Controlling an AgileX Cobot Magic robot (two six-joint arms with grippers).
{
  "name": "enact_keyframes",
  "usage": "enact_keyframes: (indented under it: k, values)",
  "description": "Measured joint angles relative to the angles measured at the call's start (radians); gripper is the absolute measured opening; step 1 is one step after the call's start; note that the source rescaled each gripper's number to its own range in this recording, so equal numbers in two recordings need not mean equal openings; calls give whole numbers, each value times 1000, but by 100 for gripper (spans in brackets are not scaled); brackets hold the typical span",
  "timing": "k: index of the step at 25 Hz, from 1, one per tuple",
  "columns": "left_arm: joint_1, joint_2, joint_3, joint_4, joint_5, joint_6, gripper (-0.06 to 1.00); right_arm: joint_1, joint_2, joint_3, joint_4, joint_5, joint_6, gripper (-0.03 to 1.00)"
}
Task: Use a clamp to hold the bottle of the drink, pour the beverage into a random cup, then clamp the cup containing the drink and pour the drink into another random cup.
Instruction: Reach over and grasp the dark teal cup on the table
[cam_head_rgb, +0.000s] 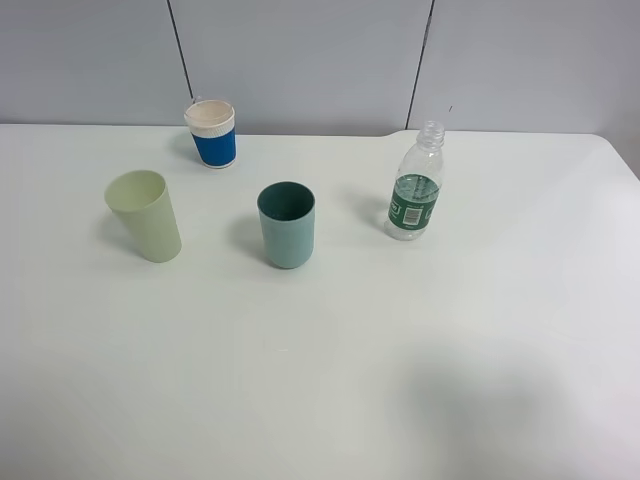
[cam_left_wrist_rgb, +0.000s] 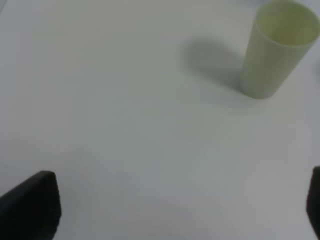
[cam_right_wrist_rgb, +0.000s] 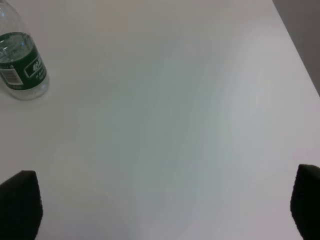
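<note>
The right claw (cam_right_wrist_rgb: 164, 207) hangs over bare bench, jaws spread wide, nothing between them. The bottle (cam_right_wrist_rgb: 20, 65) stands upright ahead of it and off to one side, well apart, with no cap and partly filled with water. There lies the danger. An approach that comes in off-line could clip the light bottle with one finger and tip it. With the neck open, the water would run straight across the bench. Too hard a squeeze on that thin plastic could also push water up out of the neck.

The left claw (cam_left_wrist_rgb: 172, 210) is just as wide and just as empty. The pale green cup (cam_left_wrist_rgb: 277, 47) stands ahead of it and to the side, well apart. Further out, between that cup and the bottle, the teal cup (cam_head_rgb: 286, 225) stands upright, with no liquid to be made out inside. A pour started too far from its rim would miss. Farthest back stands the blue-and-white paper cup (cam_head_rgb: 211, 133).

The bench (cam_head_rgb: 400, 380) is plain white and smooth, and a nudged cup would likely slide on it. Behind it run grey wall panels (cam_head_rgb: 300, 60) with dark seams.
</note>
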Motion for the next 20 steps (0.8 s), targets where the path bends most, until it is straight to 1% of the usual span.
enact_keyframes:
  k: [11,16,20]
  values:
    - [0,0,0,0,0,-1,100,0,0,0,0,0,0,99]
    - [0,0,0,14,0,-14,100,0,0,0,0,0,0,99]
    - [0,30,-10,15,-13,-15,100,0,0,0,0,0,0,99]
